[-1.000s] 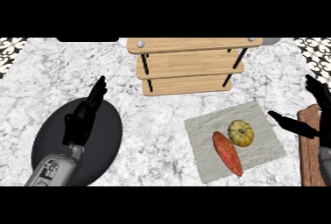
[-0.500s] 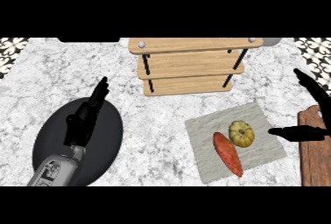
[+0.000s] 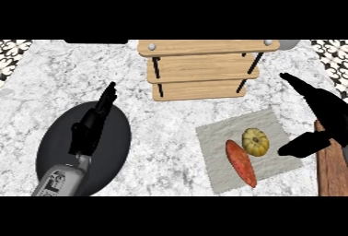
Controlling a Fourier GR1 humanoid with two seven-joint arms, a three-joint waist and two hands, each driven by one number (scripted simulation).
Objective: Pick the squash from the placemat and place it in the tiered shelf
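Squash (image 3: 255, 141) lying on the placemat (image 3: 228, 133), just left of the right hand (image 3: 319, 120), whose fingers and thumb are spread and hold nothing. Reach step; next, a closing grasp, then carriage to the tiered shelf (image 3: 204, 69) ahead-left. Left hand (image 3: 92, 126) rests open, well apart.

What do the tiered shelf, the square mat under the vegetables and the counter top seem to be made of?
The tiered shelf looks like light wooden boards, with visible grain, on thin black posts, probably metal. The pale grey square placemat seems to be woven cloth: matte, finely textured surface. The white counter top looks like marble or similar stone, from its grey veining.
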